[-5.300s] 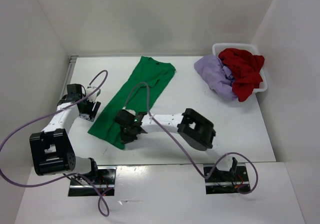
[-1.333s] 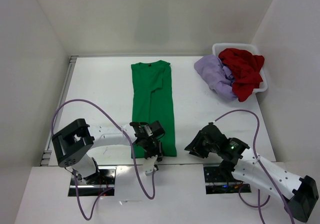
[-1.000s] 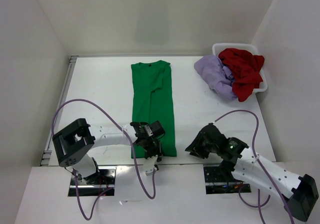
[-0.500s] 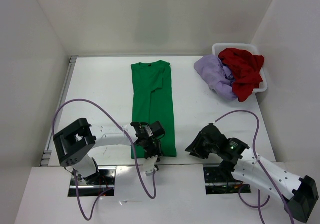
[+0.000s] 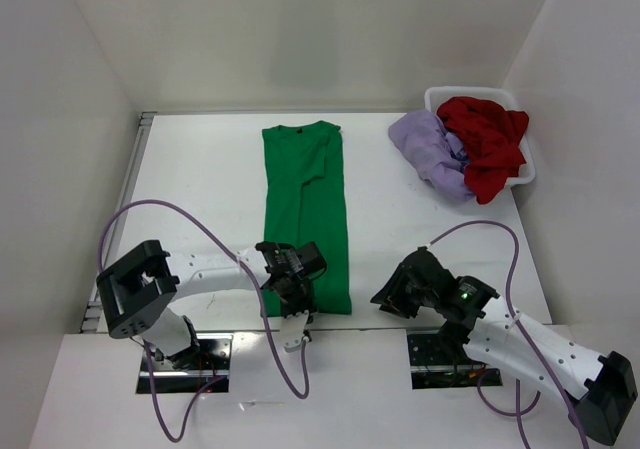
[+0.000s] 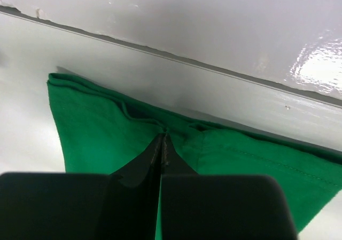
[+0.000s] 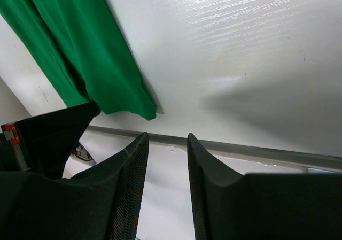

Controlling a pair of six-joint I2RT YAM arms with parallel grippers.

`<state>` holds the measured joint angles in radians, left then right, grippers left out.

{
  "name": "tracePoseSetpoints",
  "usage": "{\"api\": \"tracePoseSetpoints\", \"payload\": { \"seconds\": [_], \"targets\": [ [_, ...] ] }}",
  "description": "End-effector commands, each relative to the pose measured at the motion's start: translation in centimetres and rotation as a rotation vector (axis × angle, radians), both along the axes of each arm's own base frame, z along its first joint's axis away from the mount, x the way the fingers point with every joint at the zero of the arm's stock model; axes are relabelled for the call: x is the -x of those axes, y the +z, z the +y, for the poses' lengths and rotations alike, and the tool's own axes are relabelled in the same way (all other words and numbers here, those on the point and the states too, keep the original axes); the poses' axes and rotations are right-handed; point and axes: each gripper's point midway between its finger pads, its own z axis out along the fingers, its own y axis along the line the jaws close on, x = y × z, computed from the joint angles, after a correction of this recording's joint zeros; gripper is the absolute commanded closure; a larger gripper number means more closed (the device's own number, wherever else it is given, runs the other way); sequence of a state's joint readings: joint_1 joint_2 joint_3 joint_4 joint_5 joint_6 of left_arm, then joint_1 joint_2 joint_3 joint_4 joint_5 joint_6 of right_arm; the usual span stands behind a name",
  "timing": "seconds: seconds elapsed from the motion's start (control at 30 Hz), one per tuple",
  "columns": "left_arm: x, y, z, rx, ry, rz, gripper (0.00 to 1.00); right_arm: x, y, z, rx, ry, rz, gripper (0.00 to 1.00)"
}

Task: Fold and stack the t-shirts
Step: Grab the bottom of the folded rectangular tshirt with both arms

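Note:
A bright green t-shirt (image 5: 305, 209) lies flat as a long strip down the middle of the table, neck at the far end. My left gripper (image 5: 291, 295) sits at the middle of its near end, by the table's front edge. In the left wrist view the jaws are shut on a pinch of the green hem (image 6: 96, 128), which puckers at the fingertips. My right gripper (image 5: 384, 299) hovers open to the right of the shirt's near right corner (image 7: 128, 103), holding nothing. The dark red t-shirt (image 5: 485, 139) and the pale lavender t-shirt (image 5: 430, 149) are bunched at the back right.
A white basket (image 5: 470, 92) in the back right corner holds the red shirt, and the lavender one spills over its left side. The table's front edge (image 6: 224, 71) runs just past the green hem. White walls enclose the table on three sides.
Over the last second my left gripper closed on the green hem and its arm shifted slightly left. Five seconds ago the shirt lay diagonally; it now lies straight. The right arm has stayed still lately.

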<state>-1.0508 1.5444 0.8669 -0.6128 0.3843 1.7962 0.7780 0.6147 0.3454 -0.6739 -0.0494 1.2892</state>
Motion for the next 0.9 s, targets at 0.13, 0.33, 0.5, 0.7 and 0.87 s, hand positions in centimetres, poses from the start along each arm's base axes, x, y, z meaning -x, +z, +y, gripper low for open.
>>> {"api": "tracePoseSetpoints", "payload": {
  "seconds": [0.13, 0.33, 0.5, 0.7, 0.87],
  "targets": [
    [0.8, 0.5, 0.8, -0.020, 0.002, 0.030, 1.00, 0.0, -0.3, -0.3, 0.014, 0.000, 0.001, 0.60],
    [1.5, 0.1, 0.9, -0.023, -0.003, 0.063, 1.00, 0.1, -0.5, -0.4, 0.025, 0.008, 0.004, 0.59],
    [1.8, 1.0, 0.8, -0.016, 0.067, 0.103, 0.48, -0.2, -0.4, -0.1, 0.055, 0.038, 0.005, 0.48],
    [-0.3, 5.6, 0.7, 0.090, 0.232, 0.042, 0.47, -1.9, 0.2, 1.3, 0.126, 0.120, 0.004, 0.42],
    [-0.9, 6.3, 6.1, 0.092, 0.262, -0.149, 0.46, -4.4, 0.5, 3.4, 0.182, 0.176, -0.012, 0.39]
  ]
}}
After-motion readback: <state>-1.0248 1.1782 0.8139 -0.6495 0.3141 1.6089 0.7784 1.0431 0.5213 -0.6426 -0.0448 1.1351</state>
